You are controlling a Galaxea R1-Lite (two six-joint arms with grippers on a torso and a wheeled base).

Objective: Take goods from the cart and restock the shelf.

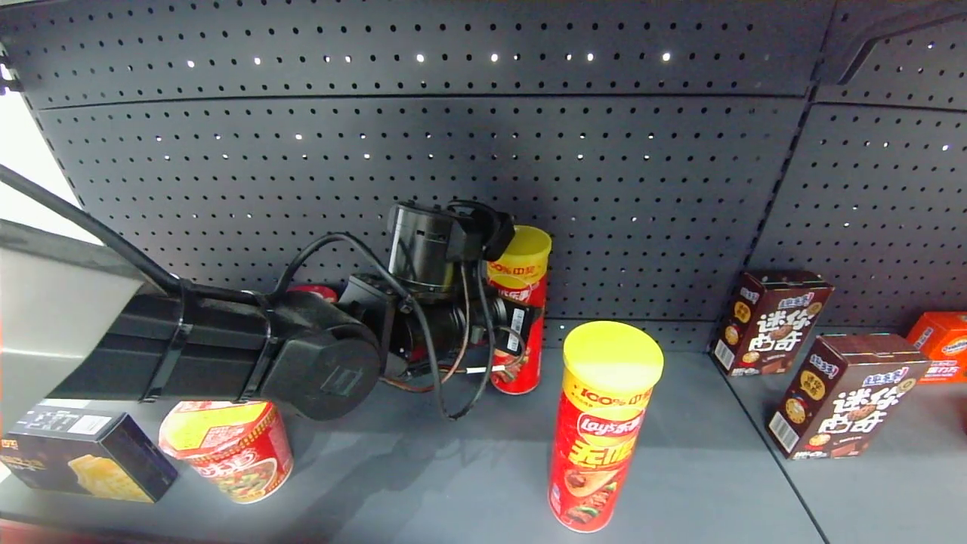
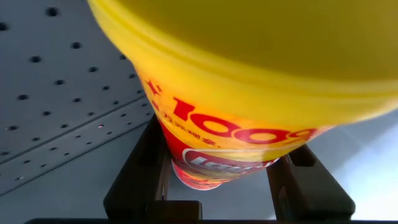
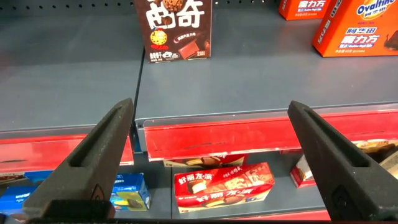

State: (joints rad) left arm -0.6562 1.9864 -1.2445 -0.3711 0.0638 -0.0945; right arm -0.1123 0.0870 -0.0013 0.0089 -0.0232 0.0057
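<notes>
On the grey shelf point(image 1: 453, 483), against its perforated back panel point(image 1: 453, 151), the left arm point(image 1: 227, 355) reaches in from the robot's left. The left jaws are closed on the sides of a red chip can with a yellow lid point(image 1: 526, 261). The can stands upright at the back, its base apparently on the shelf. The wrist view shows the same can point(image 2: 249, 74) between the two dark fingers point(image 2: 140, 180). It seems to be going in deep so that the row fills from the back, leaving the front free.

A second chip can point(image 1: 604, 431) stands upright nearer the front, just to the right, apart from the held one. It narrows the path for drawing the arm out, and a sideways swing could tip it.

Two brown biscuit boxes point(image 1: 842, 397) and an orange box point(image 1: 940, 336) sit well to the right. On the left, under the arm, are a cup of instant noodles point(image 1: 230, 449) and a dark box point(image 1: 83, 453).

The right jaws are wide open and empty, facing a red price rail point(image 3: 249, 130).
</notes>
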